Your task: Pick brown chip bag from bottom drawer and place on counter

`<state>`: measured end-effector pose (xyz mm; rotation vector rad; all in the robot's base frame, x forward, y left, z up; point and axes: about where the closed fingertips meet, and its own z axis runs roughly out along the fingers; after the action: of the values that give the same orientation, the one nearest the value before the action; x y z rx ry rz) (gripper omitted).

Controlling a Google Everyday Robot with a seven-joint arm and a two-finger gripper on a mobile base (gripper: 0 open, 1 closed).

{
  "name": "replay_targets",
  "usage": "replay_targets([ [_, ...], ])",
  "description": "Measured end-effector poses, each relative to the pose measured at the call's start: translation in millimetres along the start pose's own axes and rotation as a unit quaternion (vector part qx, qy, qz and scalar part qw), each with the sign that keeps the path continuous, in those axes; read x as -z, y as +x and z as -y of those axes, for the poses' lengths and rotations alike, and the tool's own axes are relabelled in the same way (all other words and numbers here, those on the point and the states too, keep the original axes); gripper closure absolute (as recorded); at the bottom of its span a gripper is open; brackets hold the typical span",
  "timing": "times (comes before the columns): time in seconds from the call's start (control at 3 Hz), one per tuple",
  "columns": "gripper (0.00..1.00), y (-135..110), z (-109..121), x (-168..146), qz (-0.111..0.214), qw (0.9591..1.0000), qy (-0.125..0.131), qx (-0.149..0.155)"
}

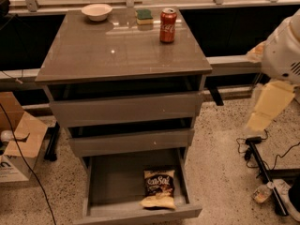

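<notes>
The brown chip bag (159,188) lies flat in the front right part of the open bottom drawer (112,182), its white lettering facing up. The two drawers above are pulled out only slightly. The counter (117,50) is the glossy grey-brown top of the cabinet. My gripper (262,114), pale yellow under a white arm joint (283,48), hangs at the right edge of the view. It is well to the right of the cabinet, above the floor and apart from the bag, with nothing seen in it.
On the counter's far edge stand a white bowl (96,11), a green sponge (144,16) and a red soda can (168,25). A cardboard box (18,144) sits on the floor at left. Cables and a black stand (262,168) lie on the floor at right.
</notes>
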<state>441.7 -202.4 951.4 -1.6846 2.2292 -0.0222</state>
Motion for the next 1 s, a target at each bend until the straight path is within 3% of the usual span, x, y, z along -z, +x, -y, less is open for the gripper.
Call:
replay_targets([
  [0.33, 0.00, -13.6, -3.8, -34.3, 0.020, 0.9987, -0.012, -0.046],
  [0.67, 0.00, -25.8, -2.5, -80.3, 0.044, 0.9907, -0.030, -0.125],
  [1.0, 0.00, -23.3, -3.3, -146.7, 0.070, 0.9776, -0.074, -0.184],
])
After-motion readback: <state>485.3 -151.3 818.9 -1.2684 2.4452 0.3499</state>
